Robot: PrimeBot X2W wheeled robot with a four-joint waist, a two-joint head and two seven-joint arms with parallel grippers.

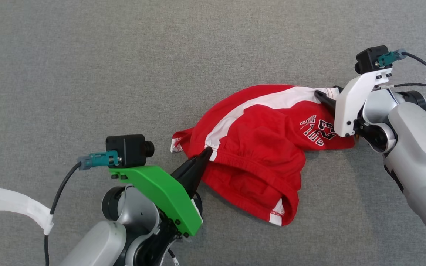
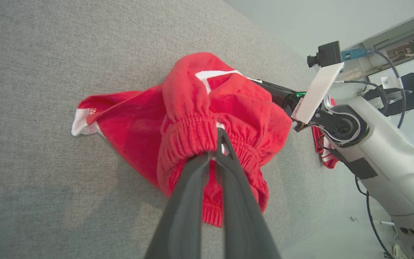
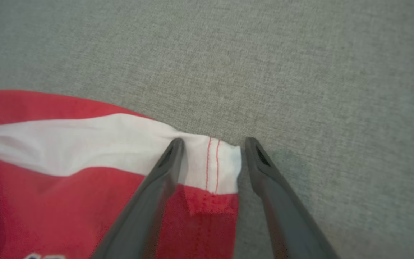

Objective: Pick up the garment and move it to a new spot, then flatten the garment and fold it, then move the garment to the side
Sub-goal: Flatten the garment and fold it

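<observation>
Red garment [image 1: 257, 147], probably soft and light: left tool [image 2: 217, 138] clenches its waistband [image 2: 192, 133], right tool [image 3: 212, 144] stands released around the hem corner [image 3: 217, 165].

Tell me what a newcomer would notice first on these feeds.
The crumpled red shorts with a white stripe, bright against the grey surface, lie mid-picture in the head view. The left gripper is pinched shut on their elastic waistband at the shorts' lower left edge. The right gripper stands open astride the white hem corner at their far right end.
</observation>
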